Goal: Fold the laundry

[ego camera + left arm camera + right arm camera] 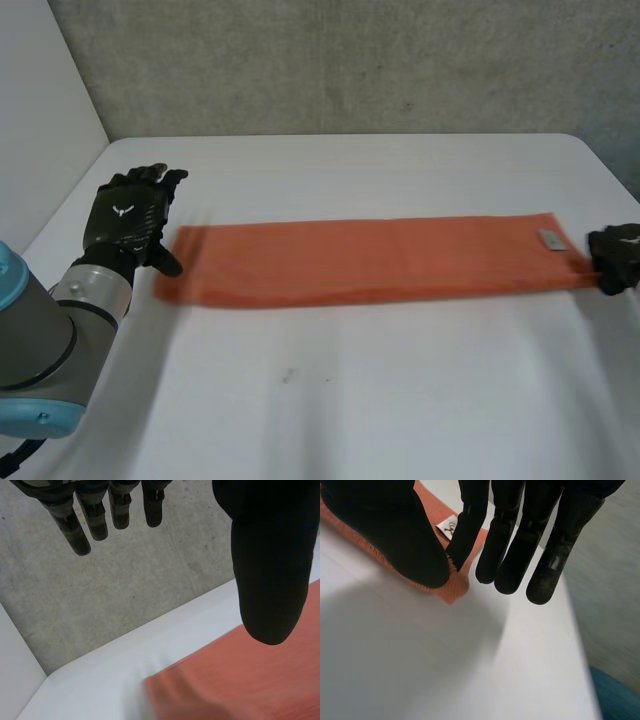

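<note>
The orange towel [370,260] lies flat, stretched left to right across the counter [350,400]. The left hand [125,220] is at the towel's left end, fingers [80,525] straight and holding nothing. The right hand [615,255] pinches the towel's near right corner between thumb and finger.

Cameras: one high, two wrist-mounted.
Head view looks down from behind over the whole table [330,400]. The wrist views sit close, the left hand's [270,560] facing the wall [125,590] and the right hand's [510,540] facing downward, at opposite ends of the orange cloth [370,260] all share.
</note>
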`<action>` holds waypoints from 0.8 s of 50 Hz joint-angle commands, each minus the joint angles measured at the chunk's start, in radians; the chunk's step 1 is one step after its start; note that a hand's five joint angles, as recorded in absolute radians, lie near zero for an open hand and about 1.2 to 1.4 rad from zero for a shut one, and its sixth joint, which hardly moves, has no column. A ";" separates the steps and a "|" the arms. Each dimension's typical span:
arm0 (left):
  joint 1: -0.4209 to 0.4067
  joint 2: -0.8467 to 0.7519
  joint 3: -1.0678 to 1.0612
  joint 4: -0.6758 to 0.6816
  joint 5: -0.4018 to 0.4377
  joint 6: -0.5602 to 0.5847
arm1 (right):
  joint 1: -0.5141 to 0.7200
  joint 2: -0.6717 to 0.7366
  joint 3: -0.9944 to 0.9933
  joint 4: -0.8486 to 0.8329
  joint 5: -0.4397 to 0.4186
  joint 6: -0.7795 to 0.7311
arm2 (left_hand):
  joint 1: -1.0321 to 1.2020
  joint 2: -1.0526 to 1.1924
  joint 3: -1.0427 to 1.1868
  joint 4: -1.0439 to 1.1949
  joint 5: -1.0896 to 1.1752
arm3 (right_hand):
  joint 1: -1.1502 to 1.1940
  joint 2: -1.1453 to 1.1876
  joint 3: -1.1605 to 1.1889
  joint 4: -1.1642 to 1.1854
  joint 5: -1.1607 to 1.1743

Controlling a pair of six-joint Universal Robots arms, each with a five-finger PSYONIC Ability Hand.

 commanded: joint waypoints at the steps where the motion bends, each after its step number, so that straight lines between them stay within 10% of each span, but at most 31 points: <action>1: 0.000 0.001 -0.004 0.000 0.000 0.001 | -0.117 -0.013 -0.055 0.003 0.170 -0.128 | -0.006 0.010 0.004 0.006 -0.031 | 0.441 0.215 0.213 0.206 0.256; 11: -0.003 0.001 -0.004 0.000 -0.002 -0.001 | -0.124 -0.048 -0.115 0.005 0.159 -0.139 | -0.006 0.010 0.004 0.006 -0.031 | 0.441 0.215 0.213 0.206 0.256; 25: 0.004 0.006 -0.008 0.000 -0.005 -0.002 | 0.497 -0.102 -0.234 -0.004 -0.044 0.131 | -0.006 0.010 0.004 0.006 -0.031 | 0.441 0.215 0.213 0.206 0.256; 40: 0.004 0.008 -0.010 0.000 -0.003 -0.002 | 0.941 0.295 -0.490 0.049 -0.068 0.156 | -0.006 0.010 0.004 0.006 -0.031 | 0.441 0.215 0.213 0.206 0.256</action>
